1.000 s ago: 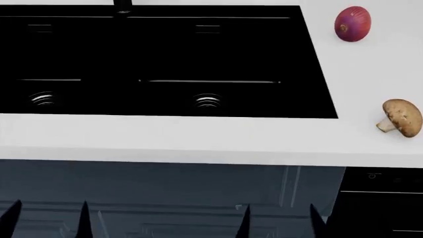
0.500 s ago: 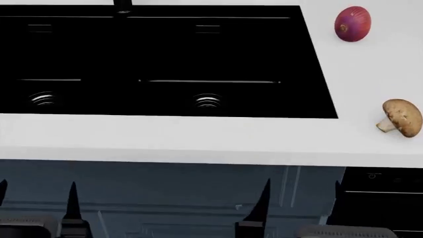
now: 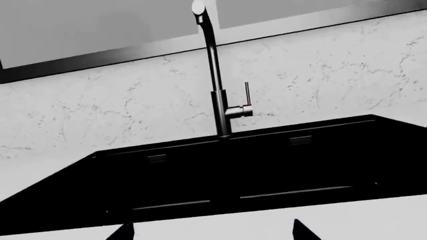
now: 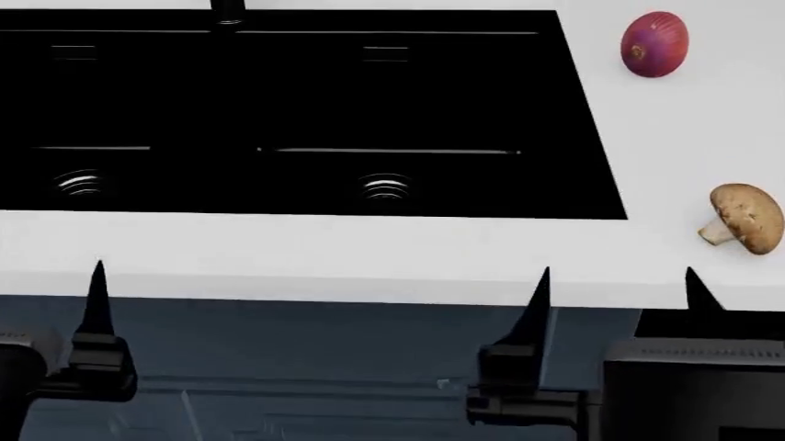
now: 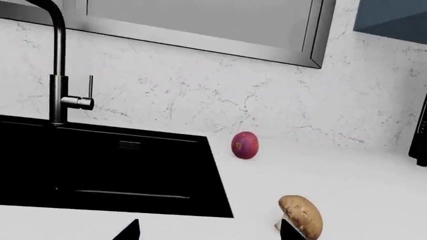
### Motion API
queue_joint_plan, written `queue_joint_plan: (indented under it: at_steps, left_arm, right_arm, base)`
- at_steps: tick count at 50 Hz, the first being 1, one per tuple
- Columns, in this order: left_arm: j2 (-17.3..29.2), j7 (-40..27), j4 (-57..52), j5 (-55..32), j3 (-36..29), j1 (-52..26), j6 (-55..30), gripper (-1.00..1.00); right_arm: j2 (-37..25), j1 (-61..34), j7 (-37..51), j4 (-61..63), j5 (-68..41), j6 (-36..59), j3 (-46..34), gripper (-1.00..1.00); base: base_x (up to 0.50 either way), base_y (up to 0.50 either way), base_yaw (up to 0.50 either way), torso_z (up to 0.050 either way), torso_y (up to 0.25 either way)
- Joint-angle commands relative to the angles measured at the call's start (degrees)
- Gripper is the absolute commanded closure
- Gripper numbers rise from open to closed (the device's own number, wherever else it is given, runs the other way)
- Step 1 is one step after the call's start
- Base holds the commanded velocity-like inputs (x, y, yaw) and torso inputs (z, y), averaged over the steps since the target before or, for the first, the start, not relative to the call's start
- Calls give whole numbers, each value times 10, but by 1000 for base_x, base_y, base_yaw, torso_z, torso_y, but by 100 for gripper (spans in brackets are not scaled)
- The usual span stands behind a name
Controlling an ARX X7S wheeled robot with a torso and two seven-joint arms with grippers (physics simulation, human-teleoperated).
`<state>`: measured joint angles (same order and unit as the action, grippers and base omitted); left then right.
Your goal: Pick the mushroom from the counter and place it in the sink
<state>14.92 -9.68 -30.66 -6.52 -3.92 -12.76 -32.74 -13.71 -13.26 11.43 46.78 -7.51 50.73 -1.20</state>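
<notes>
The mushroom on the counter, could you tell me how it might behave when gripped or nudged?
The mushroom lies on its side on its rounded cap, so a nudge would probably rock or roll it. Being small, it is likely light. The smooth cap may slip between narrow fingertips.

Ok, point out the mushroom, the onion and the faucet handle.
mushroom [image 4: 748, 215], head view, on its speckled cap.
onion [image 4: 654, 43], head view, middle of its purple skin.
faucet handle [image 3: 246, 95], left wrist view, on the thin lever.
</notes>
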Motion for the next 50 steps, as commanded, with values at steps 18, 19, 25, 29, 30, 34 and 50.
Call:
queue_joint_plan:
  at_steps: [18,19,25,29,30,34,50]
  left_arm:
    - [19,10,-46,-41,27,-65,-92,-100]
    - [19,9,-48,-45,33,-68,-101,-100]
    - [29,-7,-69,-49,63,-85,-155,-100]
    - [43,-13,-91,-55,95,-91,-192,-100]
    - [47,-15,-97,-55,102,-91,-200,-100]
    - [48,-17,-106,-58,116,-84,-205,-100]
    - [42,-19,-101,-60,113,-71,-186,-100]
  right_arm:
    - [-15,-146,-30,86,-76,225,80,-100]
    - [-13,-152,-31,88,-80,234,86,-100]
    - [-17,-178,-28,98,-86,269,96,-100]
    - [-21,-184,-27,98,-88,275,99,-100]
    - [-21,-184,-26,98,-88,275,100,-100]
    - [-22,-184,-27,102,-92,274,98,-100]
    - [-27,-177,-28,110,-108,262,95,-100]
  base:
    - [0,0,0,0,0]
    - [0,0,0,0,0]
    - [0,0,0,0,0]
    - [0,0,0,0,0]
    - [0,0,0,0,0]
    - [0,0,0,0,0]
    - [54,0,0,0,0]
